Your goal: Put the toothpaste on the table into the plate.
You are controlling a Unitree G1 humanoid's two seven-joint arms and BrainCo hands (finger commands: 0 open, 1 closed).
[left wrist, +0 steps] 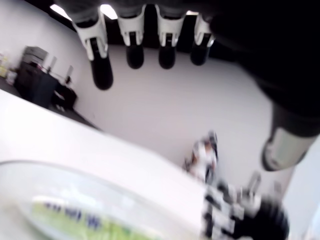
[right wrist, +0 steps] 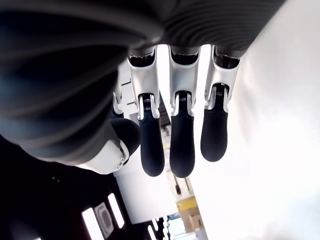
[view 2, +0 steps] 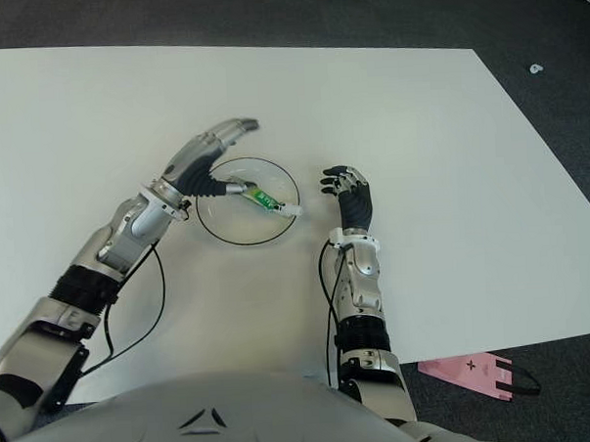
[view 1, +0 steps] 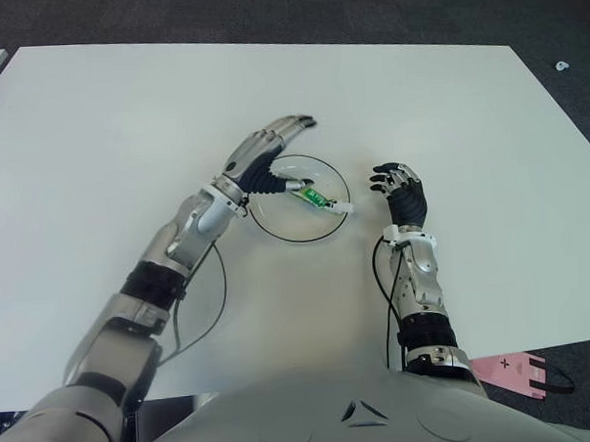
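Small green-and-white toothpaste tube [view 1: 315,197] lying inside the clear round glass plate [view 1: 276,230] on the white counter [view 1: 125,131], left hand [view 1: 268,154] over the plate's left rim, fingers extended, empty, right hand [view 1: 401,192] just right of the plate, fingers relaxed, holding nothing

toothpaste [left wrist: 75,222] blurred, cut off in left wrist view

Bare table [view 1: 447,107] all round; left hand [view 1: 267,149] over plate [view 1: 327,173].
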